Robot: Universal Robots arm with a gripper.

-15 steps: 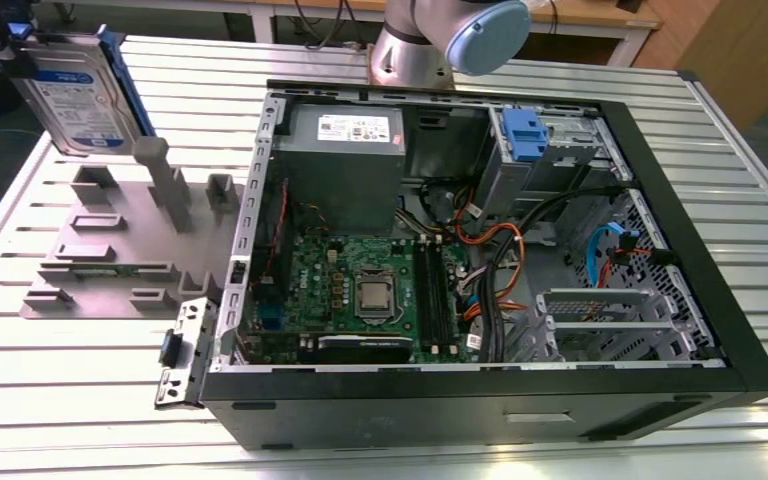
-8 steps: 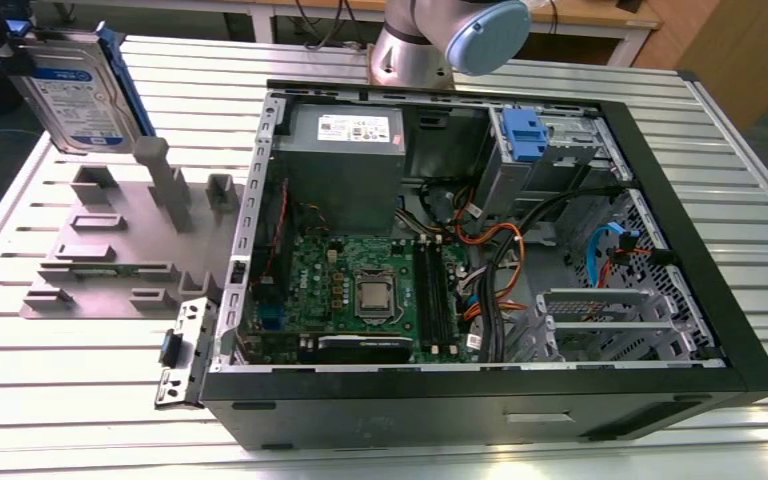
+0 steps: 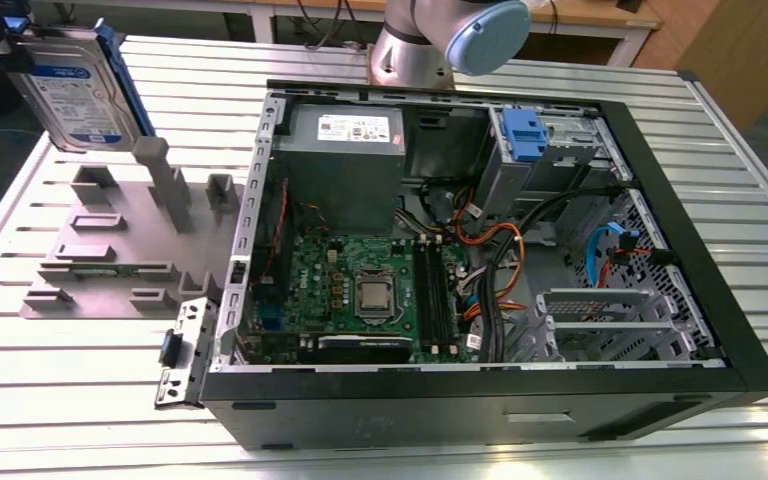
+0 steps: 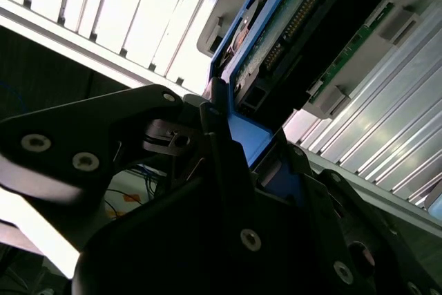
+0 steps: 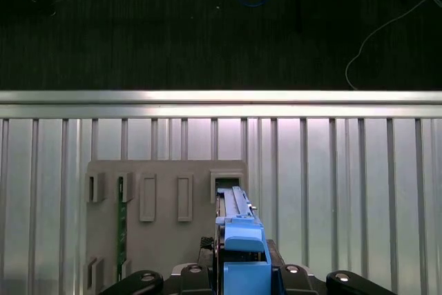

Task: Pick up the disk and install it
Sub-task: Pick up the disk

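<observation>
The disk [image 3: 80, 88], silver with a white-and-blue label and blue rails, stands upright at the exterior view's far left. It is over the far end of the grey fixture [image 3: 117, 240], and its lower edge seems just above it. My gripper [image 3: 11, 45] is shut on the disk's upper end. In the second wrist view the black fingers [image 4: 217, 136] clamp the blue rail [image 4: 252, 139], and the disk's green circuit board [image 4: 304, 12] faces the camera. In the first wrist view the disk [image 5: 238, 229] is edge-on above a fixture slot [image 5: 226, 183], with the gripper [image 5: 242, 274] around it.
An open computer case [image 3: 704, 330] lies on the slatted metal table [image 3: 64, 400], to the exterior view's right of the fixture. Inside are a grey power supply box [image 3: 344, 160], a drive bay with a blue latch [image 3: 524, 135], the motherboard and cables. A green board [image 5: 121, 219] stands in the fixture.
</observation>
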